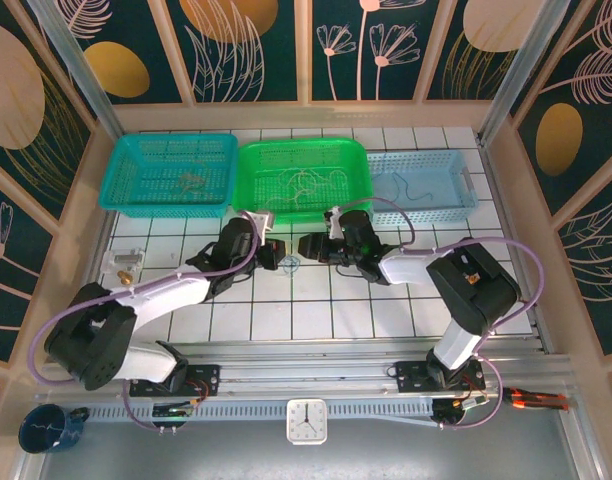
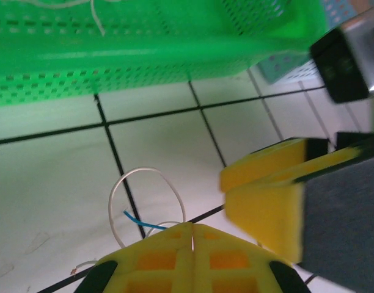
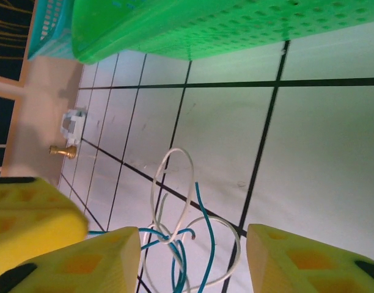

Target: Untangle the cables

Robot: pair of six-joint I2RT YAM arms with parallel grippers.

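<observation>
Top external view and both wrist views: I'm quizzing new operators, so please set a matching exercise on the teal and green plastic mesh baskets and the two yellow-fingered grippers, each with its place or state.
Things:
1. teal plastic mesh basket
2. bright green plastic mesh basket
3. left gripper
4. right gripper

Place or state:
A. open, one finger on either side of the thin white and blue cables
B. middle of the basket row
C. shut on the cables
D. left end of the basket row

Pairs: 1-D, 2-B, 3-C, 4-A.
</observation>
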